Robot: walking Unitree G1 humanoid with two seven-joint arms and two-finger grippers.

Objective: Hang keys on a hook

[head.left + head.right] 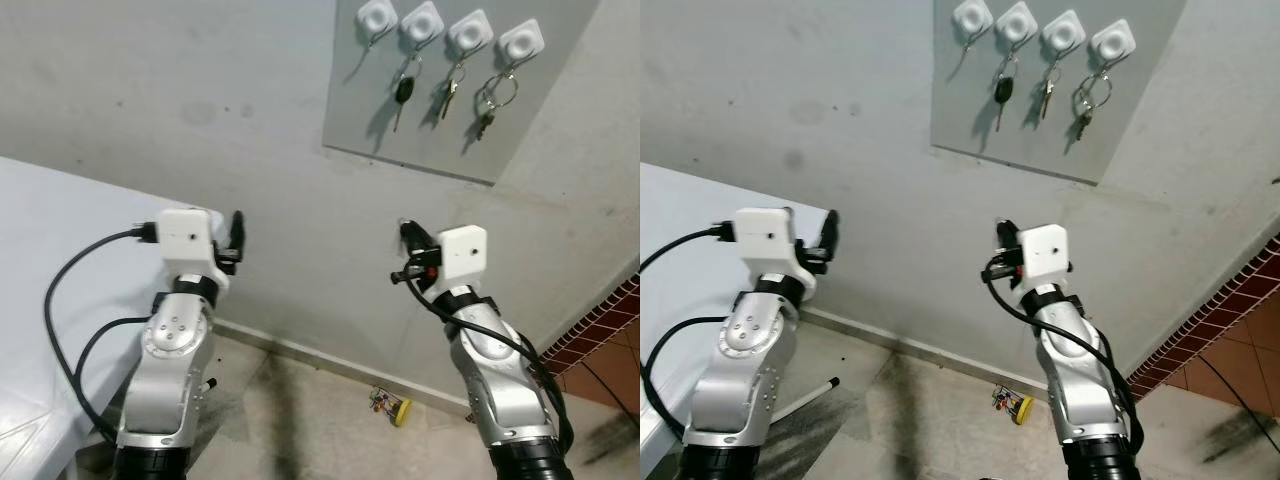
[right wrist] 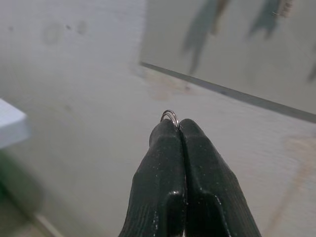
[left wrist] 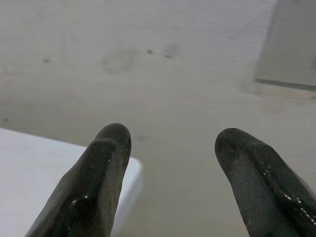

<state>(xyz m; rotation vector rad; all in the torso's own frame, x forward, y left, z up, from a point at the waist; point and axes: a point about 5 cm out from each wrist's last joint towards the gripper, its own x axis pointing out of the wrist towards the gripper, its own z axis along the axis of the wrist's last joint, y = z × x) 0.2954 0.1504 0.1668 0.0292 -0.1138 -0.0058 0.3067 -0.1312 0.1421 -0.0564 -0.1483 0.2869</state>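
R gripper (image 2: 178, 129) clamped on key ring (image 2: 170, 116), ring poking twd wall; L gripper (image 3: 170, 148) apart.

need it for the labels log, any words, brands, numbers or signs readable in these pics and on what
None can be read.
Hooks on the wall panel: plain white.
Hanging keys: too small for any marking.
Right hand, shut on a key ring: no print.
Left hand: plain black.

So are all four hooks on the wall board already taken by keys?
No, the leftmost hook hangs bare, while the other three each carry keys: a black car key, a single key and a ring bunch.
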